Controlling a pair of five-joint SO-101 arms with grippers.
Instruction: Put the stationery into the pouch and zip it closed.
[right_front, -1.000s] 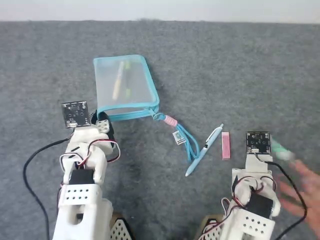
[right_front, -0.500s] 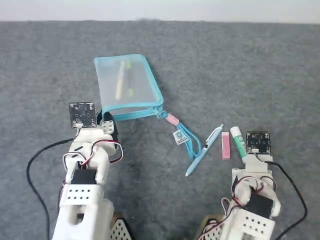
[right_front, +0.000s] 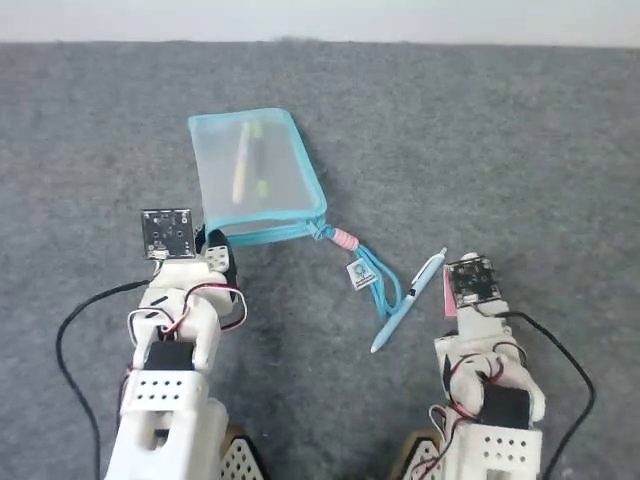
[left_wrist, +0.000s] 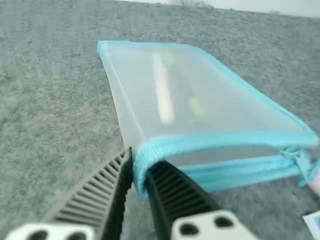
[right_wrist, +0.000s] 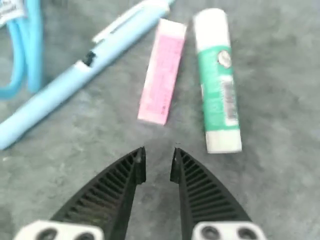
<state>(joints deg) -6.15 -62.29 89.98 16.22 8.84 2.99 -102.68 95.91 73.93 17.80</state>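
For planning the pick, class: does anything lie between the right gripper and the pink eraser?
Nothing visible does. Bare carpet alone lies between the right gripper and the eraser. The glue stick and the pen lie on either side of it, not in between.

Grey felt-like table cover (right_front: 520, 130), plain and fuzzy; pale wall strip (right_front: 320, 20) along its far edge

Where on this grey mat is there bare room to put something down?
The grey carpet lies bare right of the translucent blue-trimmed pouch and left of it. Crowded before the right pincer: light blue pen, pink eraser, green-and-white glue stick lie close together.
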